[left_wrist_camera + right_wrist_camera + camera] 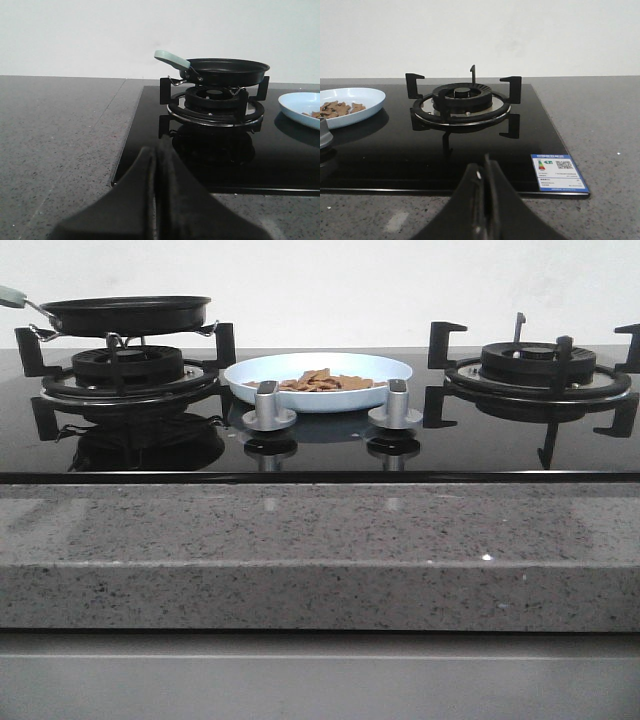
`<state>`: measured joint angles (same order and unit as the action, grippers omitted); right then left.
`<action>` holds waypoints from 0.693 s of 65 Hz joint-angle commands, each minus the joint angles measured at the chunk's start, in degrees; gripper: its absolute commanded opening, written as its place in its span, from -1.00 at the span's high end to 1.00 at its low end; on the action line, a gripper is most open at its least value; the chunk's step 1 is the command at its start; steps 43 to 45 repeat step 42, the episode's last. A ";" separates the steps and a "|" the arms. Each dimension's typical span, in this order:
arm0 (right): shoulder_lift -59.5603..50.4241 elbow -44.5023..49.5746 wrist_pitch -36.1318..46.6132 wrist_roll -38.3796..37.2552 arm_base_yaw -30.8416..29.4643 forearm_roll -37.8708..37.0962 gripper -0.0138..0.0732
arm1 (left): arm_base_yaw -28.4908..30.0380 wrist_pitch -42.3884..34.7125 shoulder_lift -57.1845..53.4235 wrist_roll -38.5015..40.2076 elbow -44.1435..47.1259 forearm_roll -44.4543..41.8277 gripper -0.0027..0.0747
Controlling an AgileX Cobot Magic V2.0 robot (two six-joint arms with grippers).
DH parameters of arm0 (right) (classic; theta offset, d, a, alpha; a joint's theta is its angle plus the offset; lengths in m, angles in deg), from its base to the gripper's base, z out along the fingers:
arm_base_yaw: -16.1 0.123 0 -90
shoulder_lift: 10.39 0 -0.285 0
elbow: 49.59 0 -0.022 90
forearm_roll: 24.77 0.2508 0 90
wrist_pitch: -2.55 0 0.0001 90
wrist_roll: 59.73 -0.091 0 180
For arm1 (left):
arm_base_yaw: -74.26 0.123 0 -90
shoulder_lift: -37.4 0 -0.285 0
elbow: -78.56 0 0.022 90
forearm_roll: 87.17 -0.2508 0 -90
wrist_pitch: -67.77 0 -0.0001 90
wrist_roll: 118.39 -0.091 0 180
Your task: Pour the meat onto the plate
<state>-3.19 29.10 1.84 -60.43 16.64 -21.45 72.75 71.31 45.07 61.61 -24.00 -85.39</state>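
The left end effector (pixel 156 200) has its two dark fingers pressed flat together with nothing between them, hanging low over the grey speckled surface (pixel 55 150) just off the edge of the black glass cooktop (pixel 280 165). The right end effector (pixel 484 205) is the same, fingers closed tight and empty, near the cooktop corner that bears a blue-and-white sticker (pixel 558 173). Ahead of the left one, a black frying pan (pixel 125 313) with a pale green handle (pixel 171 58) sits on the left burner grate (pixel 125 375). The right burner grate (pixel 537 370) is bare. Between the burners rests the plate (pixel 255 375), pale blue, with the meat (pixel 325 381) heaped on it. Two silver knobs (pixel 268 408) stand just in front of the plate.
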 commanded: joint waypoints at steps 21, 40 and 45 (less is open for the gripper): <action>-0.99 -0.25 4.47 -0.48 -0.41 -0.85 0.85 | -0.01 -4.84 -0.89 0.70 0.30 0.54 0.98; -0.99 -0.25 4.47 -0.48 -0.41 -0.85 0.85 | -0.01 -4.84 -0.89 0.70 0.30 0.54 0.98; -0.99 -0.25 4.47 -0.48 -0.41 -0.85 0.85 | -0.01 -4.84 -0.89 0.70 0.30 0.54 0.98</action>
